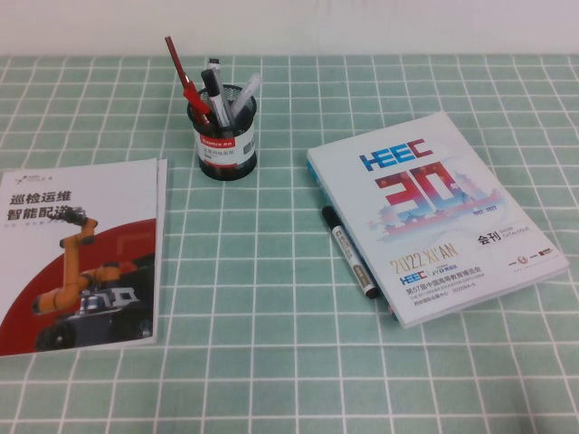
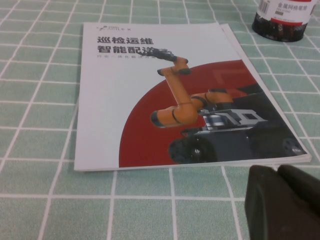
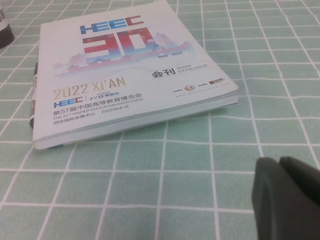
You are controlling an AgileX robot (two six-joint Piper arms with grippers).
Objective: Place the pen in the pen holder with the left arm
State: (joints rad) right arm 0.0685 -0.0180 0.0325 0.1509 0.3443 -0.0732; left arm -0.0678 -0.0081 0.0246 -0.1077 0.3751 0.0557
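Note:
The pen holder [image 1: 226, 136], a black mesh cup with a white sticker, stands at the back centre; its base also shows in the left wrist view [image 2: 280, 25]. A red pen [image 1: 185, 81] and two white-barrelled markers stand in it, one upright [image 1: 213, 90] and one leaning right [image 1: 246, 95]; I cannot tell which is the pen. A similar marker with a greyish boxed label [image 1: 350, 251] lies on the cloth against the catalogue. My left gripper [image 2: 278, 174] is shut and empty, low over the cloth near the brochure's corner. My right gripper [image 3: 280, 164] is shut and empty near the catalogue. Neither arm shows in the high view.
A brochure with an orange robot arm [image 1: 81, 253] lies at the left. A thick HEEC catalogue [image 1: 434, 208] lies at the right. A green checked cloth [image 1: 271, 362] covers the table.

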